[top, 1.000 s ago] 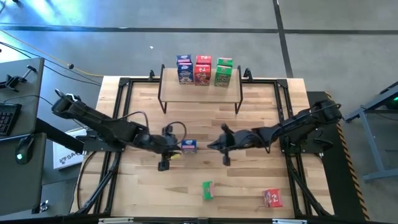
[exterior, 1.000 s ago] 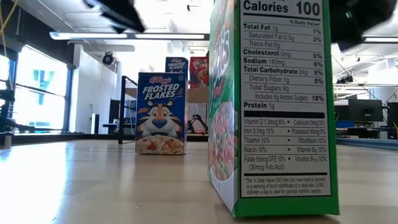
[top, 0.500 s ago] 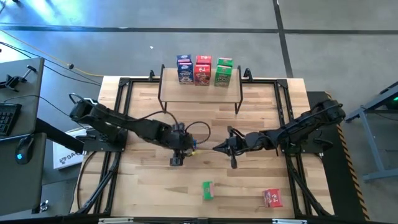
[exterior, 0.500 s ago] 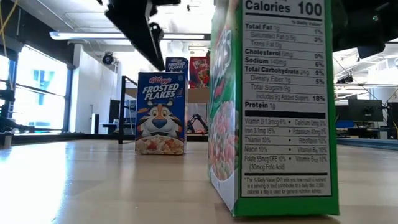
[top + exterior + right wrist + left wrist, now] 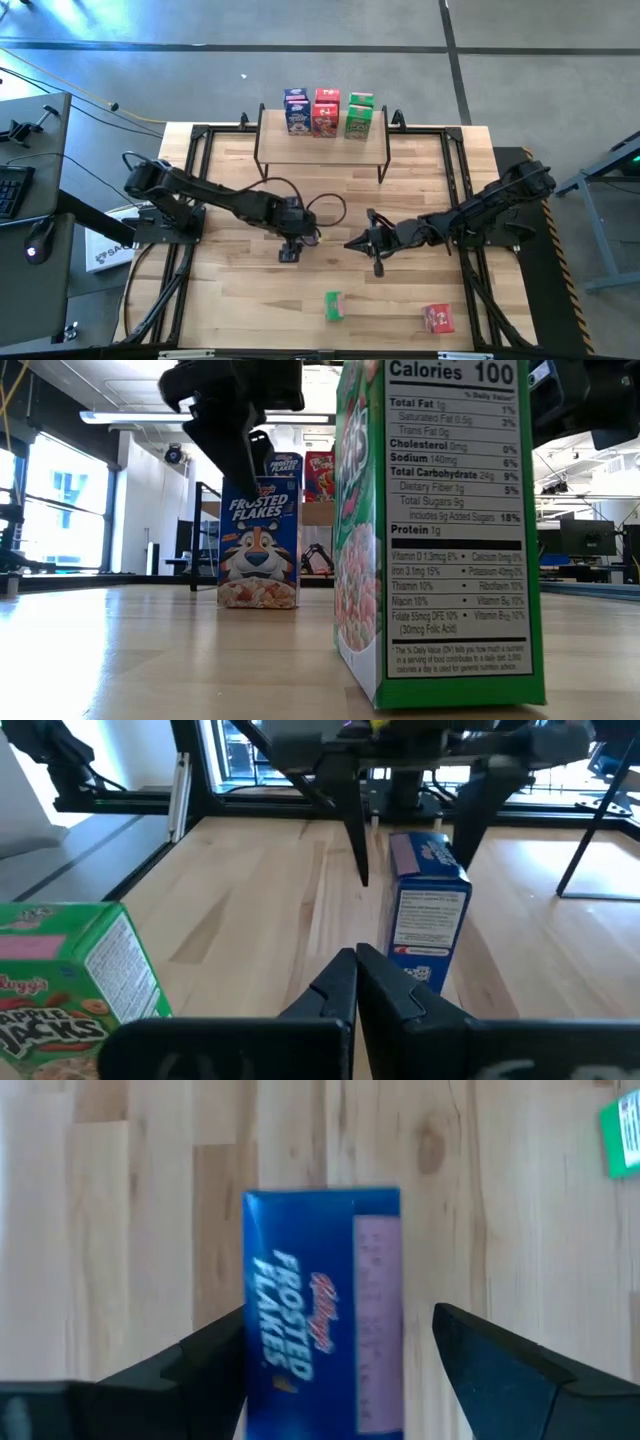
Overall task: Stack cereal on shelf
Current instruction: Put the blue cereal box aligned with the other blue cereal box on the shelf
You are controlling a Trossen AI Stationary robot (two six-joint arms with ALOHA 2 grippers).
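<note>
Left end effector [image 5: 289,243] sits over mid-counter, pointing down, fingers [image 5: 200,1355] spread wide either side of the blue cereal box [image 5: 322,1310] standing there (Frosted Flakes print). There is a gap between box and fingers on the right side only in the left wrist view, so it is not pinched. The low view shows the same box [image 5: 259,542] upright on the wooden counter [image 5: 230,300], with the left end effector coming down from above it.

Right end effector [image 5: 372,243] is just right of that box and apart from it, its fingers [image 5: 345,982] pressed together and holding nothing; the right wrist view looks straight at the blue box [image 5: 428,910] past the shut tips.

Shelf [image 5: 322,146] stands at the counter's far edge, centred. On top sits a row of cereal boxes: blue [image 5: 296,111], red [image 5: 326,112], green [image 5: 360,115], apparently doubled up (exact count is hard to tell from above).

Loose boxes by the near edge: a green box [image 5: 333,305] around the middle (huge in the low view [image 5: 440,530], standing upright, nutrition panel facing the camera), and a red box [image 5: 437,318] toward the near right corner.
</note>
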